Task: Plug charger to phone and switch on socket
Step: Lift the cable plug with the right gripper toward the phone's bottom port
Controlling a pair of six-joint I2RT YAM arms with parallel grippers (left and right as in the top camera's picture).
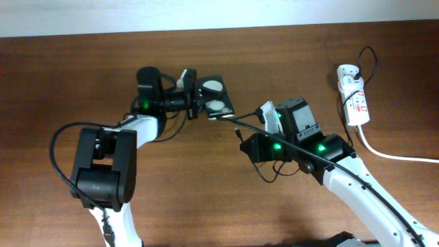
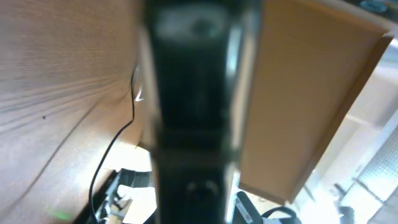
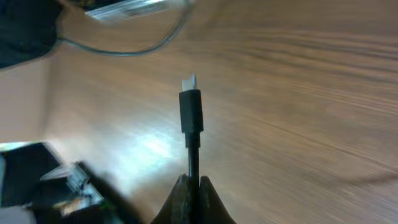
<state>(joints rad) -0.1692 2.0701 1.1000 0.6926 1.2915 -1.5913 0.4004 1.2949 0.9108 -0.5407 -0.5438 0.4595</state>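
Note:
The phone (image 1: 214,97), a black slab with two white round blobs, is held at its left end by my shut left gripper (image 1: 194,100). In the left wrist view it is a blurred dark bar (image 2: 193,93) filling the middle and hiding the jaws. My right gripper (image 1: 241,139) is shut on the charger's thin black cable just behind its plug tip (image 1: 235,129), below and to the right of the phone. In the right wrist view the plug (image 3: 191,109) sticks up from the closed fingers (image 3: 191,182), metal tip free. The socket (image 1: 357,103) lies far right, with the white adapter (image 1: 347,71) at its top end.
The thick white cord (image 1: 391,154) runs from the socket off the right edge. The black cable loops by the adapter (image 1: 371,62) and crosses my right arm (image 1: 302,156). The table's far edge (image 1: 219,31) is along the top.

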